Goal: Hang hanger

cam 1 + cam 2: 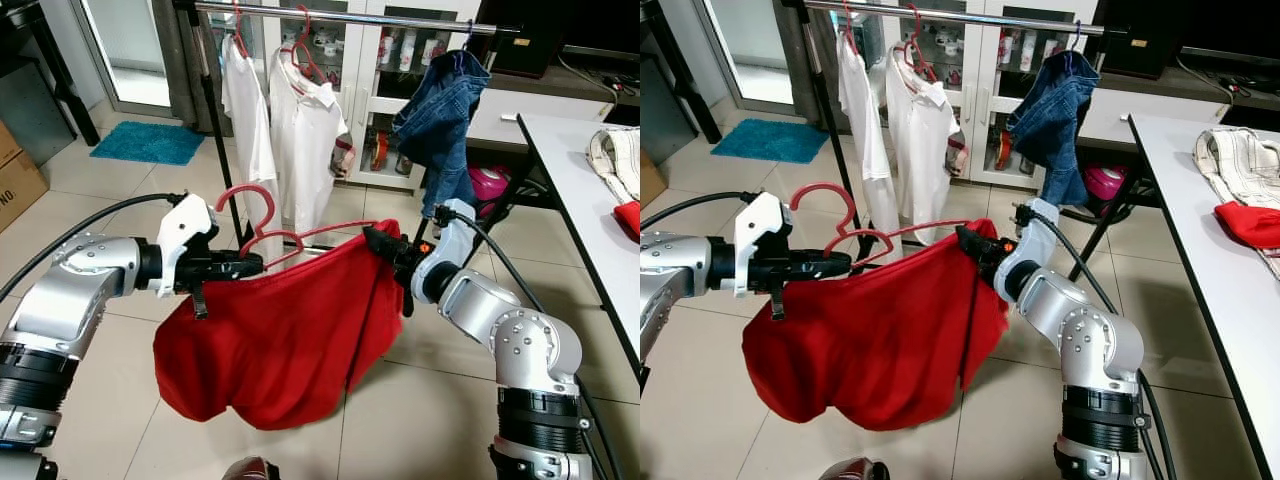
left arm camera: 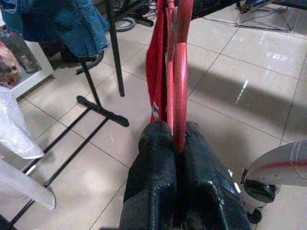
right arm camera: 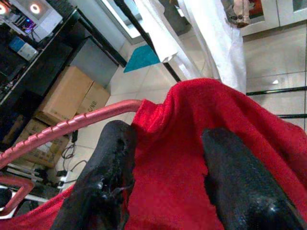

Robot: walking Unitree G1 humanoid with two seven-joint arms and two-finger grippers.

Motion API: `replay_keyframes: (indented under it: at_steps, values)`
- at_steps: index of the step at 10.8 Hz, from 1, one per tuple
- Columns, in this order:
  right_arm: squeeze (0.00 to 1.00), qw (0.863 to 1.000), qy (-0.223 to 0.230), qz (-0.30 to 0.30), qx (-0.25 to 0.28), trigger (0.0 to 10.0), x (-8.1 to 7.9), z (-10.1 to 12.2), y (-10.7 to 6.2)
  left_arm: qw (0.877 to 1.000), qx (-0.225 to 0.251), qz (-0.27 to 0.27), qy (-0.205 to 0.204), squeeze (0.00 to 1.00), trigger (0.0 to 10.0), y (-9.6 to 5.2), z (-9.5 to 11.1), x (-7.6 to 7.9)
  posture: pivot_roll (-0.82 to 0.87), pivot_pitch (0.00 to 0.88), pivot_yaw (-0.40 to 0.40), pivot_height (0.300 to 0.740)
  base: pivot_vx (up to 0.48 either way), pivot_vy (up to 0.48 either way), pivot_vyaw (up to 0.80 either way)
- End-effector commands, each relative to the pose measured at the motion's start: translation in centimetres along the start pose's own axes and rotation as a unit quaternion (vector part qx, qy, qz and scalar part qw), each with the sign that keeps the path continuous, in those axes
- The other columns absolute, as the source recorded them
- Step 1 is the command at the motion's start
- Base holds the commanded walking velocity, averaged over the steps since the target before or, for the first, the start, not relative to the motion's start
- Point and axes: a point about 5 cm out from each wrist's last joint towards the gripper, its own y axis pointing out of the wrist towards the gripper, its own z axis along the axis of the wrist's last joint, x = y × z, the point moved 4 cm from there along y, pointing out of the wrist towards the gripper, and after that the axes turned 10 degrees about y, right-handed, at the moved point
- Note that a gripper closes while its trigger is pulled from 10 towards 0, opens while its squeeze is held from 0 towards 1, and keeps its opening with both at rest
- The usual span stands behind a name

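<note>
A red hanger (image 1: 296, 238) with its hook (image 1: 248, 196) pointing up is held low in front of me, and a red garment (image 1: 280, 340) droops from it. My left gripper (image 1: 250, 266) is shut on the hanger's left arm; in the left wrist view the red bar (image 2: 180, 86) runs out from between the closed fingers (image 2: 153, 163). My right gripper (image 1: 385, 245) is open around the garment at the hanger's right end, with red cloth (image 3: 192, 124) bunched between its fingers (image 3: 108, 163). The silver clothes rail (image 1: 340, 17) lies above and beyond.
On the rail hang two white shirts (image 1: 305, 130) on red hangers and blue jeans (image 1: 440, 110). The rack's black upright (image 1: 215, 130) stands behind my left gripper. A white table (image 1: 580, 200) with clothes is to the right. A blue mat (image 1: 148, 142) and a cardboard box (image 1: 15, 175) lie left.
</note>
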Motion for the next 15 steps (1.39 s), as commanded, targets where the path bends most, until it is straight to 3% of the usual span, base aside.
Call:
replay_keyframes:
  at_steps: [1,2,3,10,15]
  values:
    - [0.0,1.0,0.0,-0.003,-0.006,3.8,0.0,0.0,0.1,1.0,0.013,-0.003,0.019,0.0,0.0,0.0,1.2,-0.3,-0.01,0.0,0.02,0.74,0.0,0.0,0.0]
    - [0.0,1.0,0.002,-0.003,-0.007,1.5,0.1,0.0,0.1,1.0,0.013,-0.002,0.018,0.0,0.0,-0.1,1.2,-0.3,-0.01,0.0,0.02,0.74,0.0,0.0,0.0]
    - [0.0,1.0,0.005,-0.004,-0.007,0.0,0.2,0.0,0.1,1.0,0.013,-0.003,0.018,0.0,0.0,-0.1,1.3,-0.3,-0.01,0.0,0.02,0.74,0.0,0.0,0.0]
    - [0.0,1.0,0.008,-0.01,-0.003,0.0,0.9,0.2,0.0,1.0,0.006,0.005,0.02,0.0,0.0,-0.4,1.2,-0.6,-0.01,0.0,0.016,0.74,0.0,0.0,0.0]
    - [0.0,0.998,0.024,0.025,0.052,0.0,-0.2,3.1,-0.6,0.999,-0.031,0.014,0.029,0.0,0.0,-0.4,-0.2,-0.7,-0.01,0.0,0.015,0.74,0.0,0.0,0.0]
